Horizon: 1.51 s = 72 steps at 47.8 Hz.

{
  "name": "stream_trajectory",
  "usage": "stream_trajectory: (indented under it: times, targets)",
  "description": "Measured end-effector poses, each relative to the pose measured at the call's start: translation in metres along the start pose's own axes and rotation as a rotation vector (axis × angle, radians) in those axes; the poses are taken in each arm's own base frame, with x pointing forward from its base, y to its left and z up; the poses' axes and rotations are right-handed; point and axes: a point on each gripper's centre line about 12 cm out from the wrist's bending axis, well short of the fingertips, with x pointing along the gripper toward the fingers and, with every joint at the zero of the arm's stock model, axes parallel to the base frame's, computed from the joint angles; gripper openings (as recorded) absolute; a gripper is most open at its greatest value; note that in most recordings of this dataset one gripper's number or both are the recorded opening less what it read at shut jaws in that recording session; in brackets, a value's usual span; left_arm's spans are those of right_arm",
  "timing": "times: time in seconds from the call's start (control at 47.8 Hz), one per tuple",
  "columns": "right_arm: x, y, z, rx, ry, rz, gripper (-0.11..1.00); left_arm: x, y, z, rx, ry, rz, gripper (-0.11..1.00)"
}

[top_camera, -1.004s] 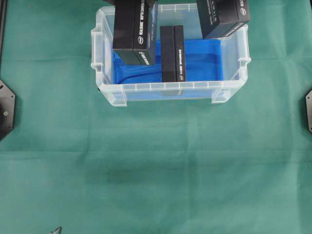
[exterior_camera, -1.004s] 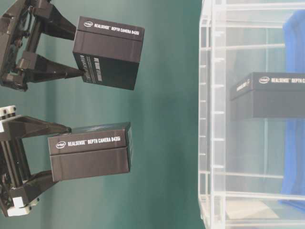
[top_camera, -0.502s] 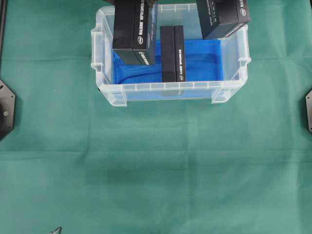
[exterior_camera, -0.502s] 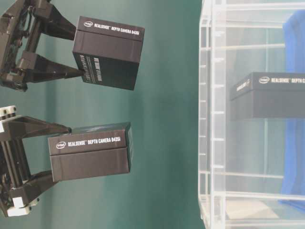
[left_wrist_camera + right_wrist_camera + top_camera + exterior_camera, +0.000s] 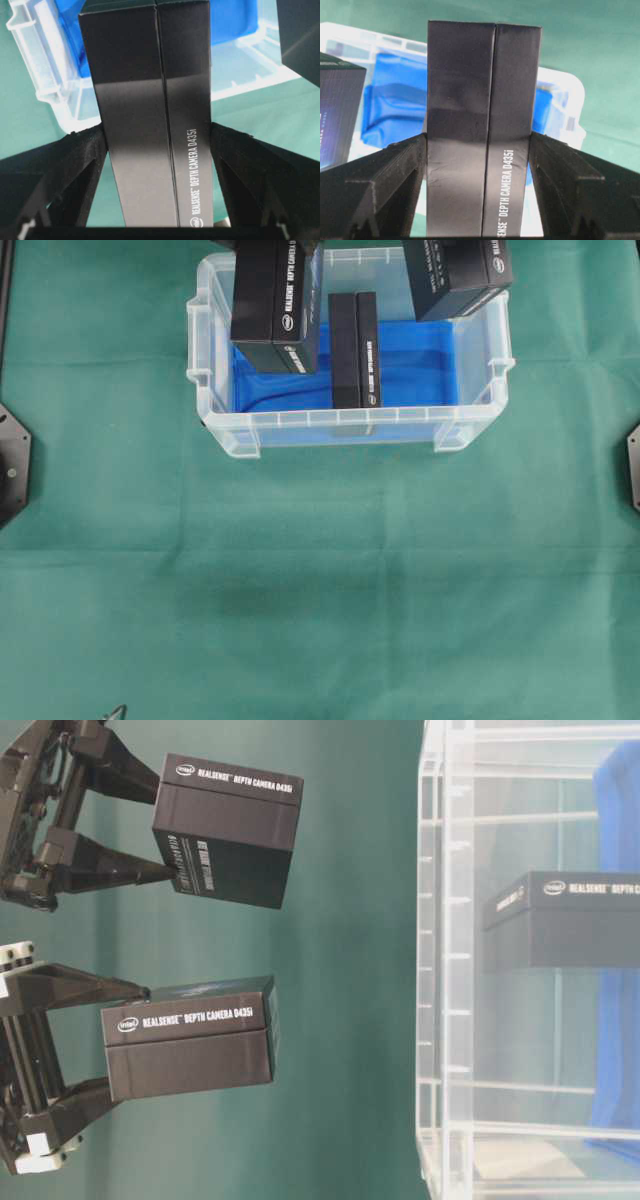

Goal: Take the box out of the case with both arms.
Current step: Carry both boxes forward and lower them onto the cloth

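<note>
1. Left gripper (image 5: 157,145) clamped on a black box (image 5: 150,100), fingers (image 5: 80,160) pressed flat against both sides; box held up above the left end of the case (image 5: 215,390).
2. Right gripper (image 5: 480,145) likewise clamped on a second black box (image 5: 480,125), raised over the case's right far corner.
3. Third black box (image 5: 354,350) standing on the blue sheet (image 5: 420,365) inside the case, near the middle.
4. Case resting on green cloth (image 5: 320,590).

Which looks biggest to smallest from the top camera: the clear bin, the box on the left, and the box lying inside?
1. clear bin
2. left box, raised nearer the camera, so unsure
3. box inside the bin
</note>
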Motion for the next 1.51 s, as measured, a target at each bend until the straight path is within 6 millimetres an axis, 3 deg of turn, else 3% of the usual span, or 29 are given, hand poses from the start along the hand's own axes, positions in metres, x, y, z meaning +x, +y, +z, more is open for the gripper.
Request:
stream_trajectory:
  times: [0.418, 0.648, 1.025, 1.234, 1.506]
  targets:
    - [-0.001, -0.005, -0.004, 0.002, 0.02, -0.045, 0.65, 0.0, -0.001, -0.005, 0.034, 0.005, 0.006, 0.64]
    - [-0.007, 0.0, -0.028, -0.027, 0.055, -0.068, 0.65, -0.001, -0.008, -0.025, 0.029, 0.019, 0.005, 0.64]
    - [-0.034, 0.012, -0.109, -0.099, 0.116, -0.079, 0.65, -0.002, -0.028, -0.105, -0.014, 0.068, 0.009, 0.64]
    - [-0.05, 0.015, -0.144, -0.079, 0.11, -0.055, 0.65, -0.007, -0.031, -0.153, -0.017, 0.096, 0.007, 0.64]
    - [-0.069, 0.01, -0.187, -0.038, 0.121, -0.049, 0.65, -0.013, -0.031, -0.193, -0.01, 0.114, 0.004, 0.64]
